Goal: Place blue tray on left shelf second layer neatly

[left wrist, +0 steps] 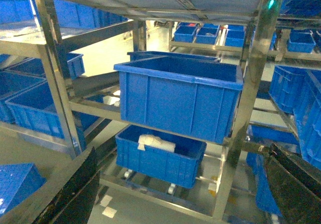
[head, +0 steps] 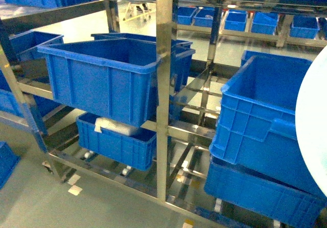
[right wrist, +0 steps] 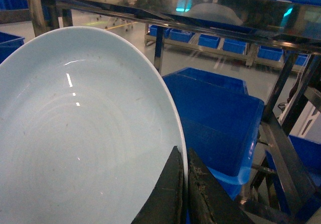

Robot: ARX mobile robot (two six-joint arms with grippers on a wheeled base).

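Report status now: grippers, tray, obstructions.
Right gripper shut on pale-blue round glossy tray. Left gripper open, empty. Big royal-blue plastic crate occupies left steel shelf second layer.

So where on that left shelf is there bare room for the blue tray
Crowded: a large crate fills the second layer's front. Bare bars show to its right, beyond the upright post. The right gripper holds the blue tray.

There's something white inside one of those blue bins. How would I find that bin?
Start at the steel rack in the middle. On its left side, look under the big crate to the smaller crate beneath. Only it holds a white bundle.
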